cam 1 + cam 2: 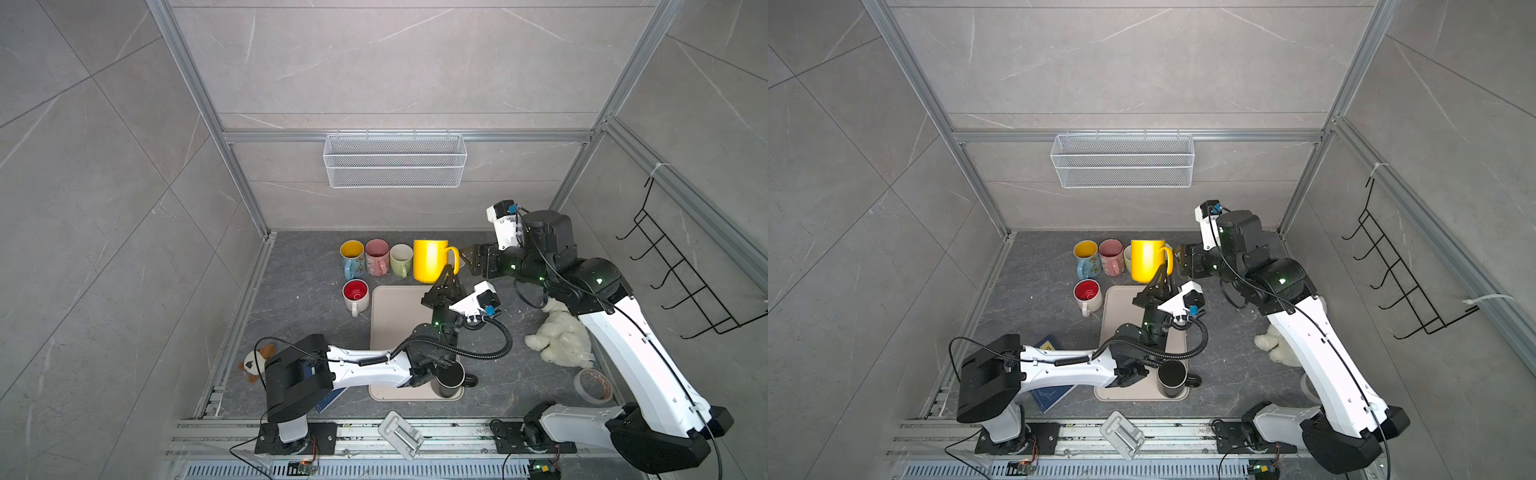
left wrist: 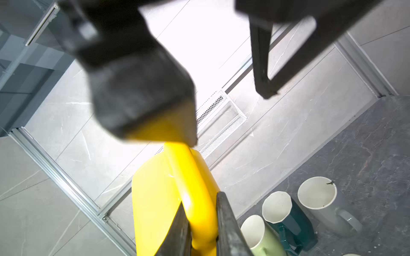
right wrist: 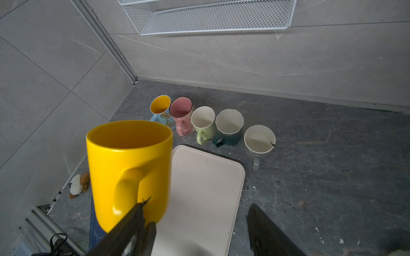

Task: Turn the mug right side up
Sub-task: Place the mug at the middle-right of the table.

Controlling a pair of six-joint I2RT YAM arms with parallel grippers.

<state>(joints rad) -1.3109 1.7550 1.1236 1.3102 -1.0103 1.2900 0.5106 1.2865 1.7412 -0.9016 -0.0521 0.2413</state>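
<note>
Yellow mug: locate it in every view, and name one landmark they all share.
Top view: yellow mug just right of the green mug, beyond the tray.
Top view: same spot.
Left wrist: close up, handle clamped by the left gripper.
Right wrist: large in the foreground, upright, handle facing the camera.
Shared landmark: white wire basket on the back wall.

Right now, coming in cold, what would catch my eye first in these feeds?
The large glossy yellow mug, mouth up, held aloft near the far end of the beige plastic tray: the left gripper is clamped on its handle while the right gripper stands open beside it. Behind it, a row of smaller upright mugs lines the back wall.
</note>
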